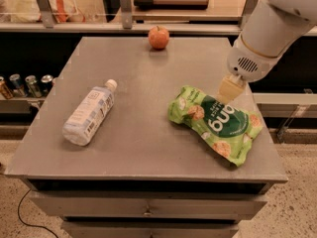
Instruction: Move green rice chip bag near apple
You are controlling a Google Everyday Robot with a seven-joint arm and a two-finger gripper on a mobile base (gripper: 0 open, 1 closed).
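The green rice chip bag point(216, 124) lies flat on the right part of the grey table point(148, 88), with its dark green round logo facing up. The apple point(158, 37) sits at the table's far edge, in the middle, well apart from the bag. My gripper point(227, 90) hangs from the white arm at the bag's far edge, just above it. I cannot tell whether it touches the bag.
A clear plastic bottle with a white cap point(89, 113) lies on its side on the left part of the table. Several cans point(26, 84) stand on a shelf to the left. A counter with a rail point(124, 26) runs behind the table.
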